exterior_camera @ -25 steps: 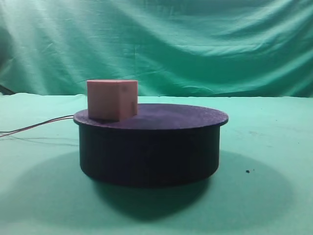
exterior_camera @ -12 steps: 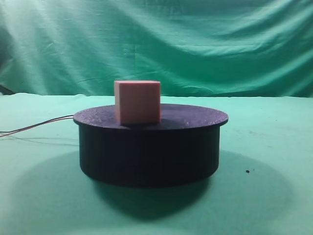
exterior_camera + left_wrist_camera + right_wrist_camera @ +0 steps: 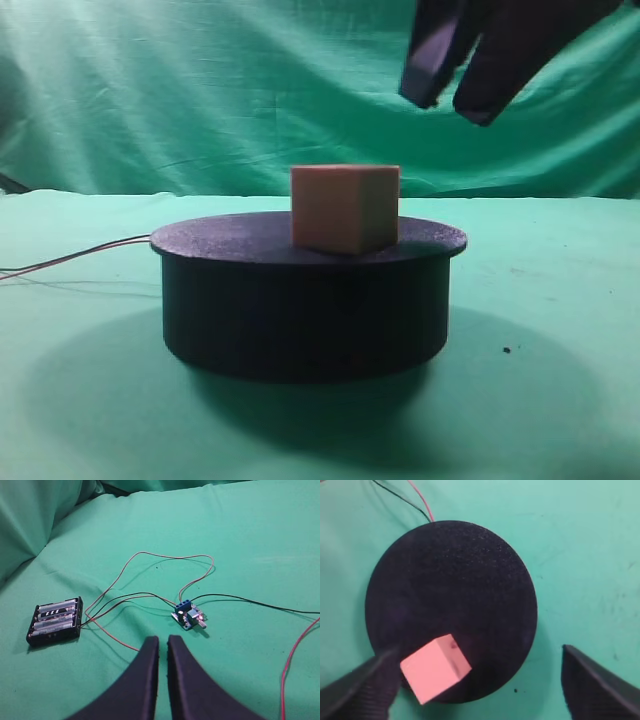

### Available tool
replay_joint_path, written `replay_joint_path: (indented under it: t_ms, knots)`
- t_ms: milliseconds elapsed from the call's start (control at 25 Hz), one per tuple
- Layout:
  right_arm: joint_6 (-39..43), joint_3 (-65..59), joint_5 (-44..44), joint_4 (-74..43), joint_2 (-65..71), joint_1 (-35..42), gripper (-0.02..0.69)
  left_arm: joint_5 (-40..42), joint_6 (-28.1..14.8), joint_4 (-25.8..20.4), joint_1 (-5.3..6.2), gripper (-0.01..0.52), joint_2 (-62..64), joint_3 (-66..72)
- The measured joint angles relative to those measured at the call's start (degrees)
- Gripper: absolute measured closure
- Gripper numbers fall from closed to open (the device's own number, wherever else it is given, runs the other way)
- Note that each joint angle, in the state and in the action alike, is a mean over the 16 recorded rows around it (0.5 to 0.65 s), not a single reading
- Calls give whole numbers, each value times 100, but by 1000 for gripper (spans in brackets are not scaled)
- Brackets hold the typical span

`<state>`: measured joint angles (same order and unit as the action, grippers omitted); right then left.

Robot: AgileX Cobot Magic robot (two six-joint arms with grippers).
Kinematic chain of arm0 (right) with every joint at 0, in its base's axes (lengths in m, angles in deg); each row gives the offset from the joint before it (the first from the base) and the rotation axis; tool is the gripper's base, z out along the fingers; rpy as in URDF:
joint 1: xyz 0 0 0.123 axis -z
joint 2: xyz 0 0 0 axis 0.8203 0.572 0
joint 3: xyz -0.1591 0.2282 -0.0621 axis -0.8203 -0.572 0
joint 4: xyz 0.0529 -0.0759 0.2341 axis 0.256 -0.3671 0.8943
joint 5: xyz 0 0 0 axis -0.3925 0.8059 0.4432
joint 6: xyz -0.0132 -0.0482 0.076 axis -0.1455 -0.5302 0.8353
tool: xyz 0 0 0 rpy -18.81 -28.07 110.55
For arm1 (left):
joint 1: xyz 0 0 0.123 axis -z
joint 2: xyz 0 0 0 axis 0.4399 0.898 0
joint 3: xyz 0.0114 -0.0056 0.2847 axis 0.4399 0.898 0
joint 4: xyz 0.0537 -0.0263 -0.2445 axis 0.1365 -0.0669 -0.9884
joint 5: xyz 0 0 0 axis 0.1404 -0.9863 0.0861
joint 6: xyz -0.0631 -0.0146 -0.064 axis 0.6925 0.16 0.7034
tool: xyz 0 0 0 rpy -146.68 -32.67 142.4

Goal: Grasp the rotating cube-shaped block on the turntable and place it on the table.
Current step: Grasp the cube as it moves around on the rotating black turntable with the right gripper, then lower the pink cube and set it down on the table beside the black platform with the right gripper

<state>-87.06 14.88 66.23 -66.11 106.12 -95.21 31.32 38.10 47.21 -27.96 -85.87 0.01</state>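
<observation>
The pinkish cube-shaped block [image 3: 345, 208] stands on the black turntable [image 3: 300, 310], right of the middle of its top. My right gripper [image 3: 450, 108] hangs above and to the right of the block, clear of it. From the right wrist its jaws [image 3: 480, 650] stand wide open over the turntable's [image 3: 452, 595] near edge, with the block [image 3: 435, 669] close to the left finger [image 3: 360, 687] and nothing gripped. My left gripper [image 3: 162, 640] is shut and empty, hovering over the green table [image 3: 250, 540] away from the turntable.
Thin wires [image 3: 70, 258] trail left from the turntable. Under the left gripper lie a black battery holder [image 3: 55, 621], a small circuit board [image 3: 189, 616] and looping wires [image 3: 165, 557]. Green cloth backdrop [image 3: 200, 90] stands behind.
The block has ridden the turntable from its left edge to right of middle. My right gripper has come into view at the upper right and its jaws have opened.
</observation>
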Motion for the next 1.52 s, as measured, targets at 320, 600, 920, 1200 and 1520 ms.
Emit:
replay_joint_path:
  t_ms: [320, 600, 920, 1200, 1520]
  knots:
    - [-45, 81, 44, 10, 415, 0, 174, 0, 0, 0, 0, 514, 0, 0]
    - [292, 250, 267, -592, 427, 61, 346, 0, 0, 0, 0, 514, 0, 0]
    - [780, -22, 411, -1268, 51, 445, 431, 0, 0, 0, 0, 514, 0, 0]
    - [793, -609, 54, -1152, 55, 771, 397, 0, 0, 0, 0, 514, 0, 0]
    - [682, -830, -199, -869, 40, 824, 238, 0, 0, 0, 0, 514, 0, 0]
